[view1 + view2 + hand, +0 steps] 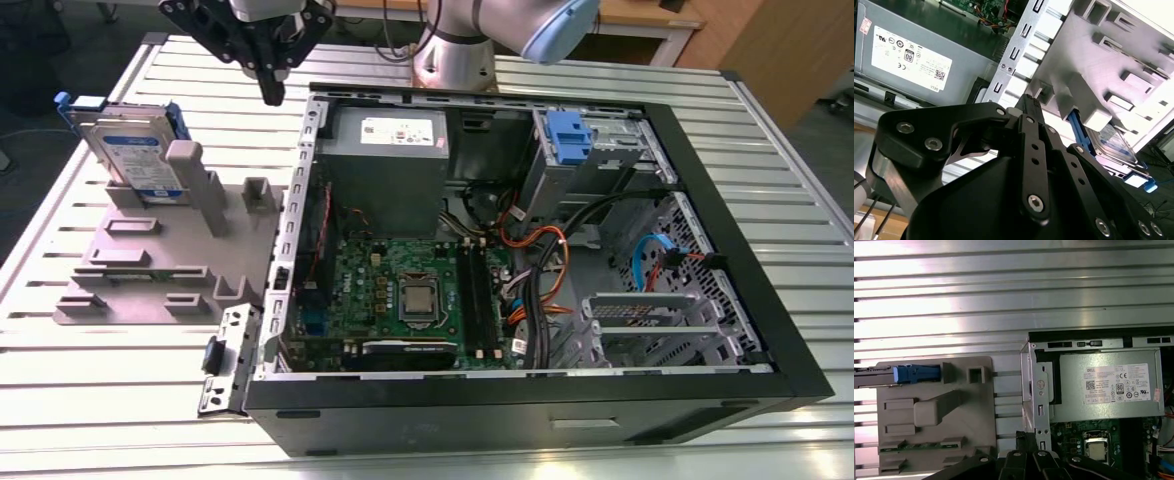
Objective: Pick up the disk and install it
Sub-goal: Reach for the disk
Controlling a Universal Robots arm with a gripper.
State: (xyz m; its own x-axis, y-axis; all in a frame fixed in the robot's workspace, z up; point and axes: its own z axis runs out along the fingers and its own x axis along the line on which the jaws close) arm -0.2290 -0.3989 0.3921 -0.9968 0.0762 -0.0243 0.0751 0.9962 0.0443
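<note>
Hovering over slatted aluminium table [114,400] with gripper [274,95] pinched narrow and empty, just beside rim of open computer case [534,410], apart from disk [134,155] standing upright in grey fixture [147,270] at exterior view's left; wooden furniture [787,50] beyond.

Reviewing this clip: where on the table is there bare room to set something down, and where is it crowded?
Bare slats of the table lie on the exterior view's left below the grey fixture, and along that view's right beside the computer case. Crowded: inside the case among the cables, and around the disk.
</note>
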